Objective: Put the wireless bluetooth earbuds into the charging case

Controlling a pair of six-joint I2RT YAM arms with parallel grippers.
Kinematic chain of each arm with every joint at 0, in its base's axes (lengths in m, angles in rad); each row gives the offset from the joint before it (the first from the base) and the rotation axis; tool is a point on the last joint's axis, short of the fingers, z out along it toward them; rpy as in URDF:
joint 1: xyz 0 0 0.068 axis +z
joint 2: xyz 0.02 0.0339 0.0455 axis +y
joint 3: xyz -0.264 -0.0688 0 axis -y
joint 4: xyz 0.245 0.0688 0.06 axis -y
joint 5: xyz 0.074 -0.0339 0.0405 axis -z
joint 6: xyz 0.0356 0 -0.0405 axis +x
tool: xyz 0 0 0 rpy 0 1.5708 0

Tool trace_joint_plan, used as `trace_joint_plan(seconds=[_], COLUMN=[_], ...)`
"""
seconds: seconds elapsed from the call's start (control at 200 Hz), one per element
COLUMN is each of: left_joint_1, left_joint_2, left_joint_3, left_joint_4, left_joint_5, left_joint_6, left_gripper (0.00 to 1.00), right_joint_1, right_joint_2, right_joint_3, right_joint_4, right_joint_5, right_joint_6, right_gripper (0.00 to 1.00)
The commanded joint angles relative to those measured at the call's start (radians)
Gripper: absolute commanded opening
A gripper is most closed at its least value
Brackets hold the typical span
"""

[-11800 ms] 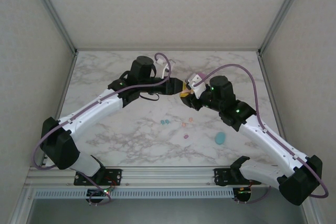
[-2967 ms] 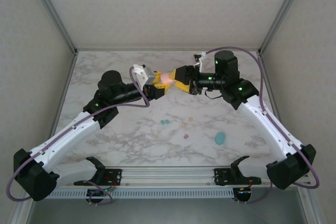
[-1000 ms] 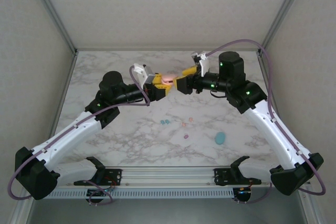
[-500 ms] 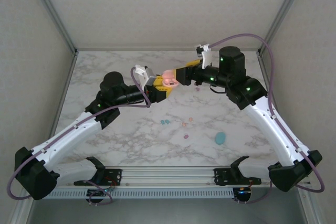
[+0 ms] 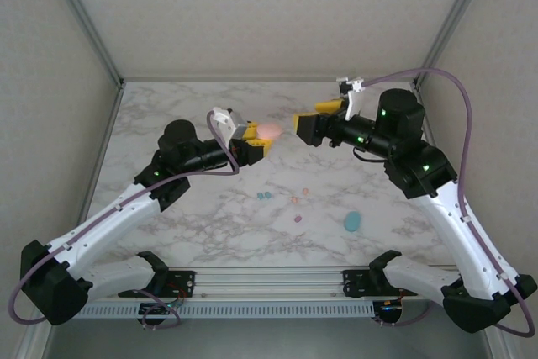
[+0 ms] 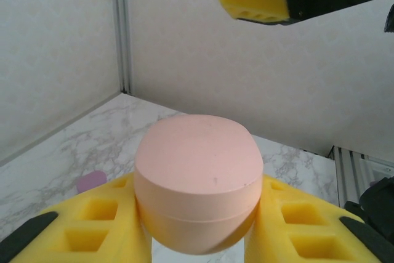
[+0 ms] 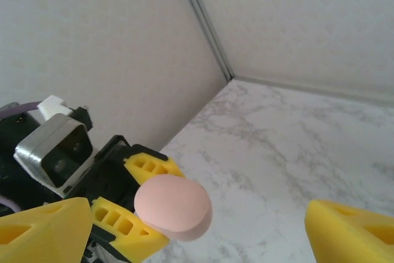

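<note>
Pulled back from the peach-pink charging case (image 5: pixel 269 130) over the last half second, the right claw (image 5: pixel 309 117) now hangs just to the case's right with a clear gap between them, where before its fingers closed in around the case. Its jaws are spread wide; in the right wrist view the two yellow fingertips sit at the far corners of the picture with the case between and beyond them.

The left claw (image 5: pixel 261 137) is pinching the closed case above the middle of the desk (image 5: pixel 185 107). In the left wrist view the rounded case sits wedged between the two yellow fingers (image 6: pixel 92 226), its seam line visible low on the body, and one finger of the right claw shows in the upper right corner, apart from the case.

Well below the two claws, the earbuds lie loose on the marble desk, untouched by either arm: a teal pair (image 5: pixel 264 195) side by side, two peach ones (image 5: pixel 305 191) (image 5: pixel 294 200) just to their right, and a pink-purple one (image 5: pixel 298 219) nearer the arm bases. A teal case (image 5: pixel 352 222) rests on the desk to the right of them, near the right arm. In the left wrist view a small purple piece (image 6: pixel 91 181) lies on the desk behind the held case; its kind cannot be told.
</note>
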Motion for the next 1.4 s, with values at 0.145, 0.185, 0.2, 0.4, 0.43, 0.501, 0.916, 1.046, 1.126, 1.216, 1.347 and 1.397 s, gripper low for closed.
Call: trace_joint_plan(seconds=[0.145,0.185,0.2,0.4,0.43,0.501,0.916,1.046,1.126,1.216,1.347,1.397], left_joint_1=[-0.007,-0.007,-0.007,-0.007,-0.007,-0.007,-0.007,-0.007,-0.007,-0.007,-0.007,-0.007], left_joint_2=[-0.009,-0.003,0.001,0.007,0.007,0.009,0.017,0.013,0.014,0.017,0.025,0.028], left_joint_3=[0.063,0.074,0.076,0.089,0.093,0.105,0.118,0.117,0.117,0.12,0.124,0.126], left_joint_4=[0.007,0.006,0.006,0.02,0.019,0.009,-0.006,-0.003,-0.002,-0.001,-0.001,-0.001], left_joint_5=[-0.014,-0.005,-0.004,-0.003,-0.001,0.01,0.028,0.022,0.022,0.026,0.031,0.032], left_joint_6=[0.111,0.115,0.117,0.128,0.129,0.132,0.127,0.126,0.124,0.124,0.12,0.118], left_gripper=[0.22,0.22,0.22,0.22,0.22,0.22,0.22,0.22,0.22,0.22,0.22,0.22], right_joint_1=[-0.021,-0.019,-0.019,-0.021,-0.023,-0.025,-0.033,-0.054,-0.068,-0.079,-0.08,-0.08], right_joint_2=[0.186,0.198,0.202,0.224,0.233,0.251,0.302,0.29,0.276,0.267,0.264,0.264], right_joint_3=[0.054,0.052,0.05,0.03,0.033,0.029,0.028,0.008,-0.006,-0.022,-0.041,-0.044], right_joint_4=[-0.015,0.008,0.014,0.05,0.052,0.086,0.151,0.151,0.156,0.175,0.229,0.245], right_joint_5=[-0.346,-0.375,-0.382,-0.473,-0.485,-0.528,-0.647,-0.639,-0.631,-0.633,-0.655,-0.661], right_joint_6=[0.502,0.536,0.548,0.576,0.576,0.6,0.63,0.63,0.635,0.643,0.674,0.682], right_gripper=[0.76,0.74,0.73,0.69,0.69,0.65,0.46,0.42,0.47,0.49,0.46,0.43])
